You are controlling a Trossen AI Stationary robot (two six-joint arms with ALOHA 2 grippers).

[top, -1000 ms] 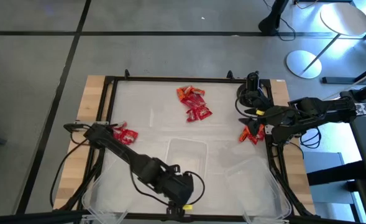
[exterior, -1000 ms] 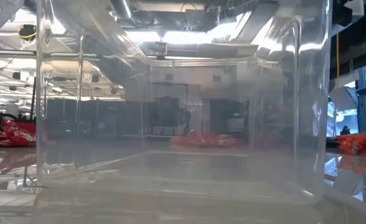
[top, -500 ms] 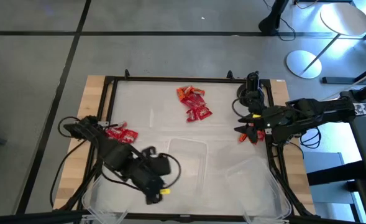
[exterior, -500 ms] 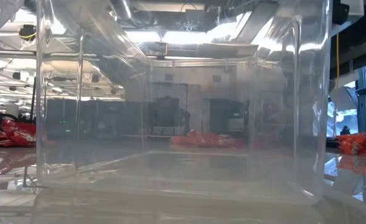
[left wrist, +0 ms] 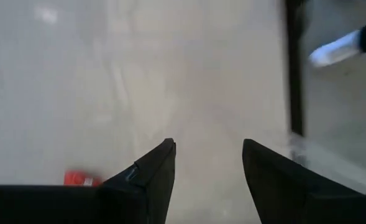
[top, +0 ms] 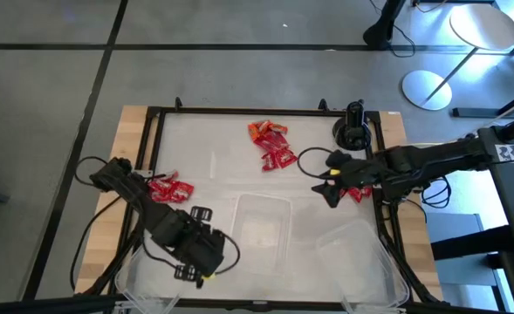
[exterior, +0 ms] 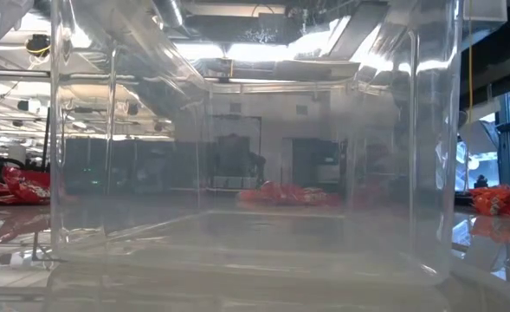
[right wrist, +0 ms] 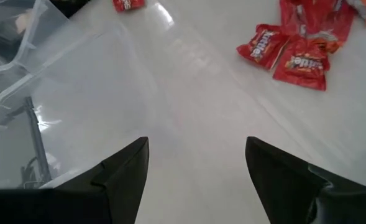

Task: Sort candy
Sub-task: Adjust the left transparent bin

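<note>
1. Red candy (top: 270, 144) lies in a loose heap at the upper middle of the high view, on the pale surface (top: 213, 148).
2. More red packets (top: 169, 188) sit at the left, beside the left arm.
3. A further red-orange cluster (top: 359, 192) lies at the right, partly under the right arm.
4. Clear plastic bins (top: 261, 228) stand at the lower middle.
5. Left gripper (top: 191, 274) hangs at the lower left over the bins' edge, its jaws apart with nothing between them in its wrist view.
6. Right gripper (top: 325, 187) is right of centre, above the bare surface, jaws spread wide and empty.
</note>
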